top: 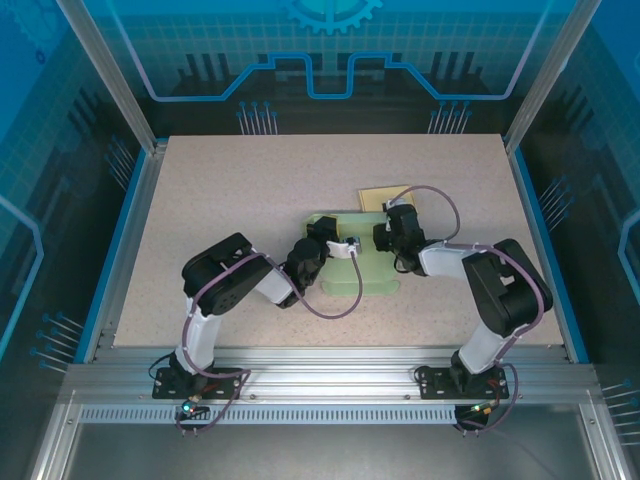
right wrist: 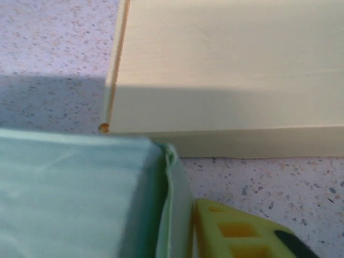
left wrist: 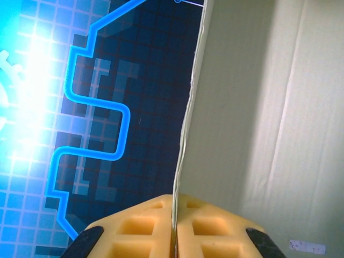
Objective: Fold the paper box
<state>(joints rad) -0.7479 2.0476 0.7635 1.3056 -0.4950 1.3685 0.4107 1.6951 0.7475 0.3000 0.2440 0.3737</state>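
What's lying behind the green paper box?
A flat cream box lies on the table behind the green paper box. The right arm covers its near edge, hiding whether they touch.

The table (top: 230, 180) lies open on its left side and along the far edge, giving free passage. At the middle the paper box (top: 372, 272) blocks the way, hemmed by the left arm (top: 225, 275) and right arm (top: 505, 285). A tan box (top: 385, 196) lies just behind its far right corner.

text readable: none | small white sticker (left wrist: 307, 247) on pale cardboard panel (left wrist: 269, 123): marks too small to read
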